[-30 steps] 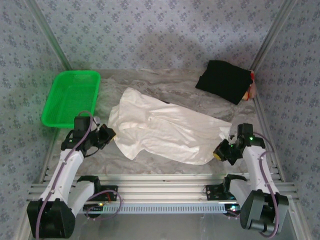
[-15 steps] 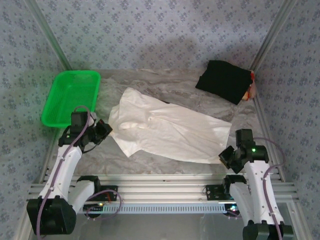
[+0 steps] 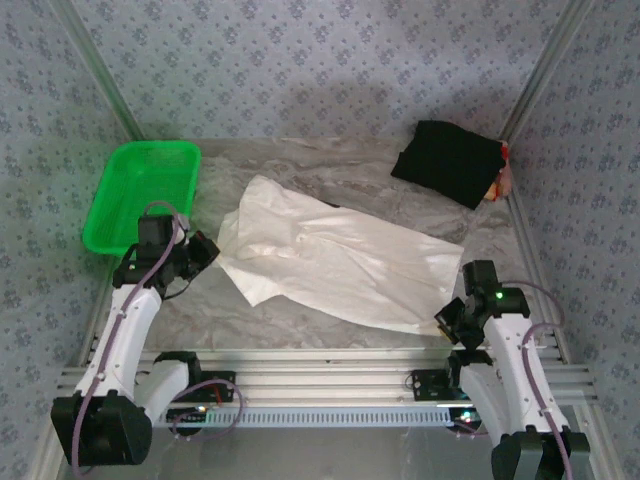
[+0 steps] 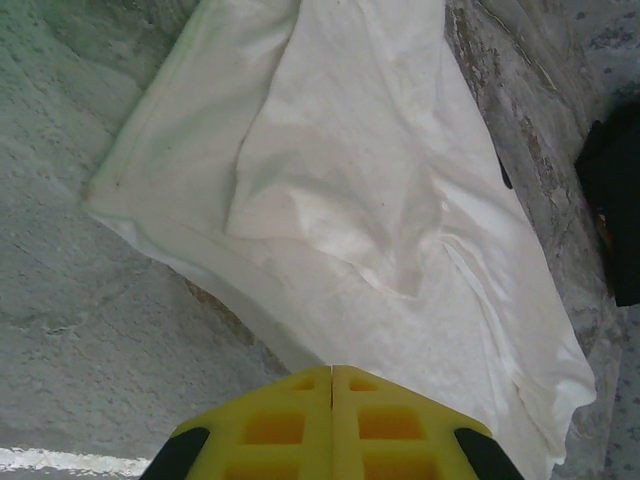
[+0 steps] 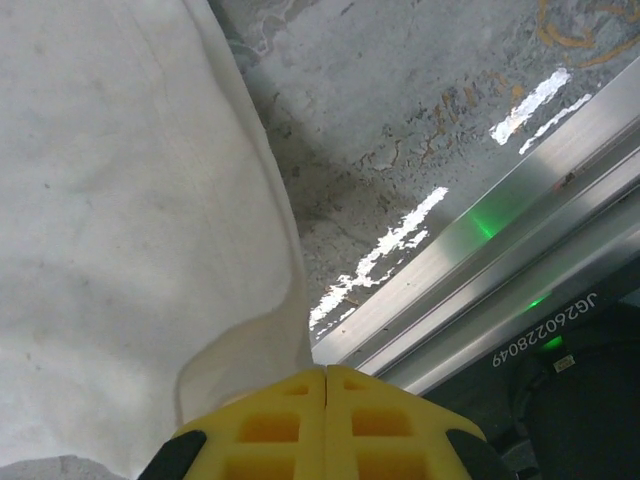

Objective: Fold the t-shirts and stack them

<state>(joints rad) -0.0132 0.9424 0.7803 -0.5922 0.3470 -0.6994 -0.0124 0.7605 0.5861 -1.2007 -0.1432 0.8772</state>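
Off-white and creased, the larger t-shirt (image 3: 330, 265) lay unfolded and aslant across the middle of the table (image 3: 200, 305), one layer lapped loosely over another. The black t-shirt (image 3: 448, 162) lay folded flat in the far right corner, well apart from it, and the green basket (image 3: 140, 195) stood at the far left.

Both arms were at the shirt's ends. The left pincer (image 3: 205, 250) was at its left edge, and the right pincer (image 3: 447, 318) was at its near right corner. Each was shut tight, yellow fingers (image 4: 290, 425) pressed together with the shirt's edge pinched between them.

To my eye, no fold had been made in the off-white shirt yet. The trouble ahead looked plain enough. With the cloth lying in loose layers, the pinch might hold only the top one and drag the shirt crooked. The grip at that right corner, so close to the metal rail (image 5: 480, 250), might pull the hem off the table. The wrinkled table covering might also be nipped along with the shirt.
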